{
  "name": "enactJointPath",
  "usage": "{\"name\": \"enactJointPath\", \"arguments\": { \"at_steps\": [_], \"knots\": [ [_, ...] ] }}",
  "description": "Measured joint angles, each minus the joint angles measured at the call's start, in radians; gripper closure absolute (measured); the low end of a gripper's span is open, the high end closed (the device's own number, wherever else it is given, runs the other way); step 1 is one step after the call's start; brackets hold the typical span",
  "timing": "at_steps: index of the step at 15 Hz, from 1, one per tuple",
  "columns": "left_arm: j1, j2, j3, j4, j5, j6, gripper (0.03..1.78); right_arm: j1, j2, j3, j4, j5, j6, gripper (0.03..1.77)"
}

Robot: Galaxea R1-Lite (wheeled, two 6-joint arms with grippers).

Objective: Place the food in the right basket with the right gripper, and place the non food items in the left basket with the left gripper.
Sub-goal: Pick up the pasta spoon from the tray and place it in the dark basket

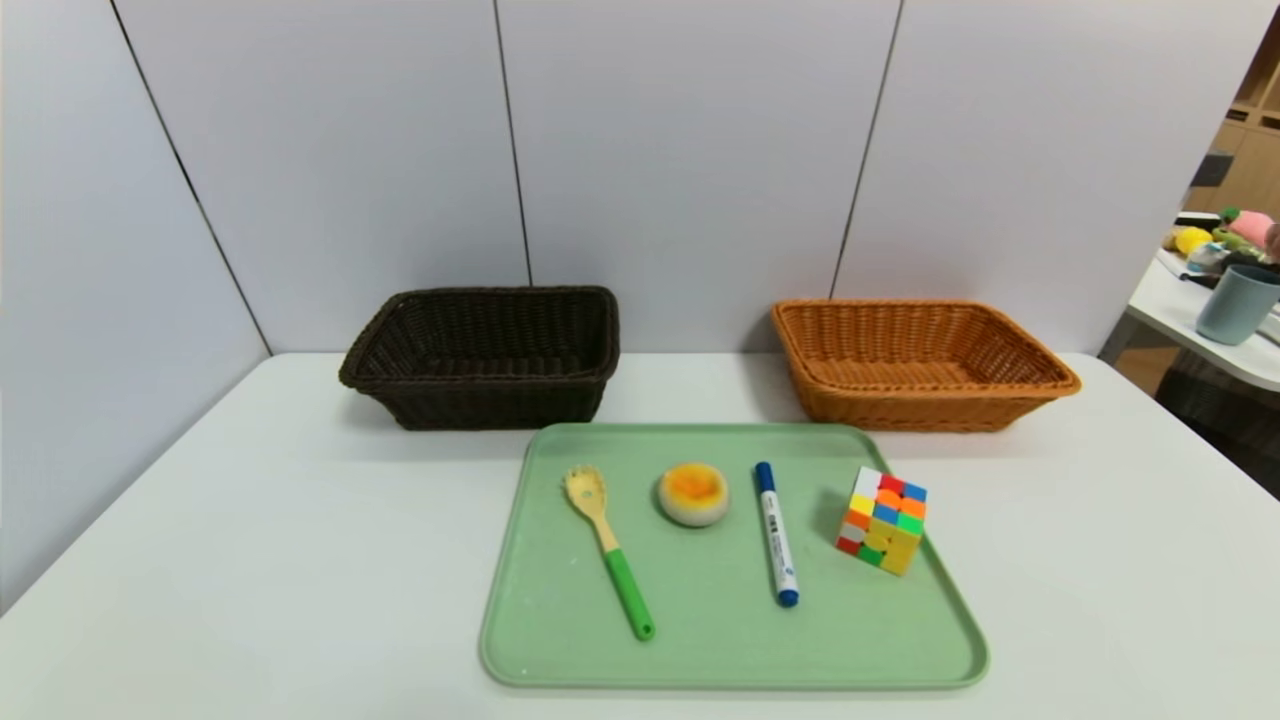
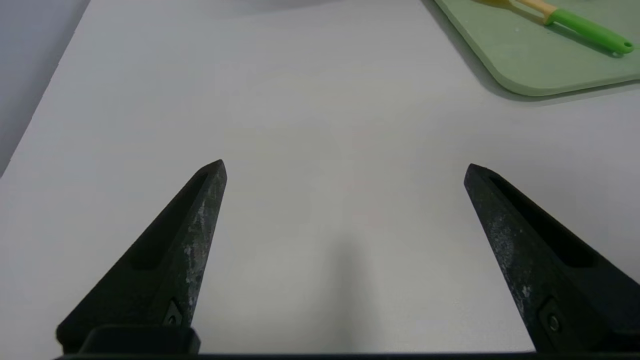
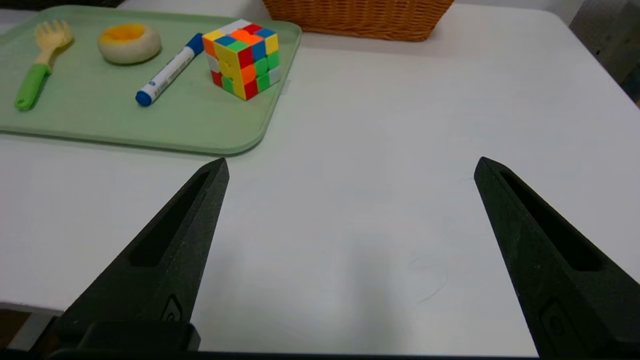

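Bun (image 1: 693,495) is resting upper-middle on the tray (image 1: 735,675), frame centre. Right gripper (image 3: 352,167) and left gripper (image 2: 345,172) are hovering over bare tabletop, both claws standing wide apart, empty. Good practice: centring the right claw above the bun, descending vertically, squeezing gently.

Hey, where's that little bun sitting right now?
In the head view, the bun lies toward the back of the green tray, between the fork on its left and the marker on its right.
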Motion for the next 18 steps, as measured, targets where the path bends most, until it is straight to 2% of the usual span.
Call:
{"name": "enactJointPath", "arguments": {
  "at_steps": [4, 10, 13, 18],
  "knots": [
    [-0.007, 0.208, -0.111, 0.004, -0.002, 0.008, 0.12, 0.015, 0.167, -0.087, 0.025, 0.018, 0.000, 0.11],
    [-0.020, 0.589, -0.321, 0.007, -0.011, 0.077, 0.12, 0.033, 0.531, -0.294, 0.035, 0.056, -0.001, 0.11],
    [-0.092, 0.737, -0.394, 0.007, -0.044, 0.090, 0.12, 0.052, 0.701, -0.380, 0.036, 0.105, -0.008, 0.10],
    [-0.223, 0.903, -0.467, 0.002, -0.049, 0.090, 0.12, 0.151, 0.899, -0.405, 0.024, 0.169, -0.082, 0.10]
  ]
}}
